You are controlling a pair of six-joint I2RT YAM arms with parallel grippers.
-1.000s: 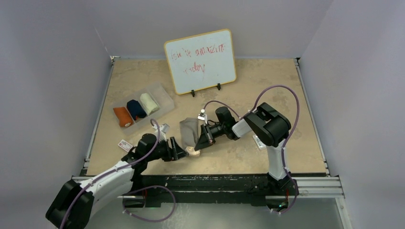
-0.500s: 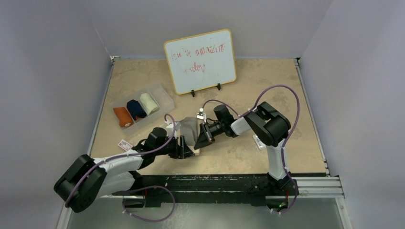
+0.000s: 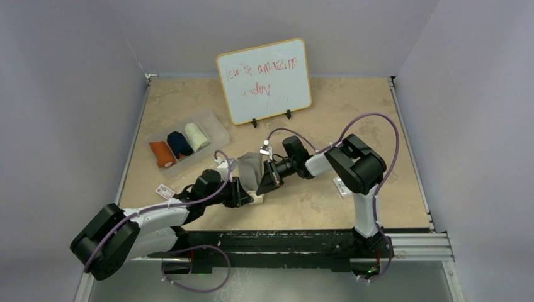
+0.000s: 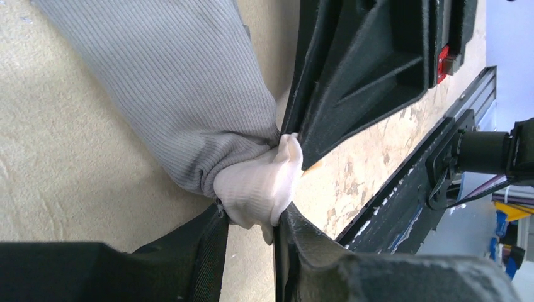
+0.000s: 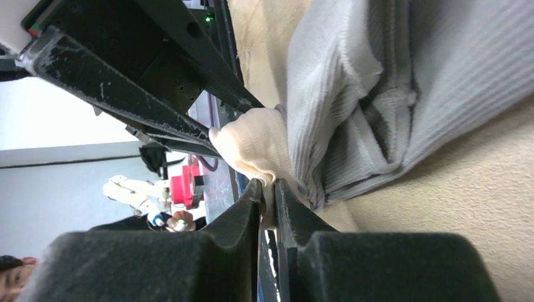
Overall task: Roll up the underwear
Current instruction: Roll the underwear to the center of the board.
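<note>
The grey underwear [image 3: 249,167] lies mid-table, its beige waistband [image 4: 257,189] bunched at the near end. My left gripper [image 4: 250,215] is shut on that bunch from the left; the cloth fills the gap between its fingers. From the right, my right gripper [image 5: 267,185] pinches a fold of the same waistband [image 5: 252,145], its jaws nearly together. The two grippers meet tip to tip at the near end of the garment, left gripper [image 3: 247,195] and right gripper [image 3: 262,187]. Orange [image 3: 162,153], navy [image 3: 179,144] and cream [image 3: 196,136] rolls lie apart at the left.
The three rolls sit in a clear tray [image 3: 216,126] at the left. A whiteboard [image 3: 264,80] stands at the back. A white printed card [image 3: 165,190] lies near the left arm, another card [image 3: 342,187] beside the right arm's base. Walls enclose the table.
My left arm has shifted slightly to the right at the waistband, and its jaws have closed on the bunch. The right gripper has stayed at the garment, shifting only slightly.
</note>
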